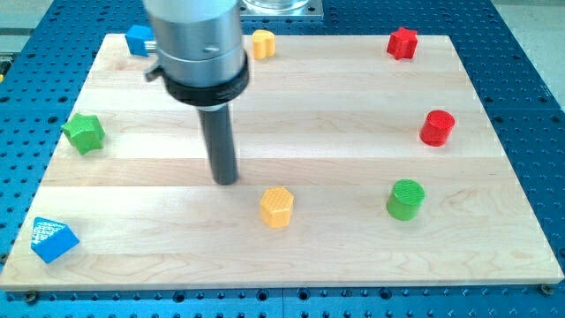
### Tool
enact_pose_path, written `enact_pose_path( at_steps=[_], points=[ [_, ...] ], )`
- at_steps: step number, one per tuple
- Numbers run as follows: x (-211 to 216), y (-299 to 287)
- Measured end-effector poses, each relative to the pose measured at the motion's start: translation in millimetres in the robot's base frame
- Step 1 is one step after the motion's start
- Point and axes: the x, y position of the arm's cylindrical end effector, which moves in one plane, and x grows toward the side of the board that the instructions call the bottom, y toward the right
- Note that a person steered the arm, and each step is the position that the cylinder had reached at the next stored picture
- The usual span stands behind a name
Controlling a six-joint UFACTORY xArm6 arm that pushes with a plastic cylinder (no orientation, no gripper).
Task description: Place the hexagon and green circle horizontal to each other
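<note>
The yellow hexagon block (276, 207) lies low on the board, a little left of centre. The green circle block (406, 199) stands to its right at about the same height in the view. My tip (227, 180) is the lower end of the dark rod, just up and to the left of the hexagon, a short gap away and not touching it. The green circle is far to the tip's right.
The wooden board (291, 256) also carries a green star (84, 132) at the left, a blue block (53, 239) at the bottom left, a blue block (139, 40) and a yellow block (262, 43) at the top, a red star (403, 42) at the top right, and a red cylinder (437, 127) at the right.
</note>
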Motion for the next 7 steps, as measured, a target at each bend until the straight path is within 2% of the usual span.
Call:
enact_pose_path(
  at_steps=[2,4,6,7],
  points=[
    [0.0,40.0],
    [0.0,42.1],
    [56.9,55.0],
    [44.7,82.3]
  ],
)
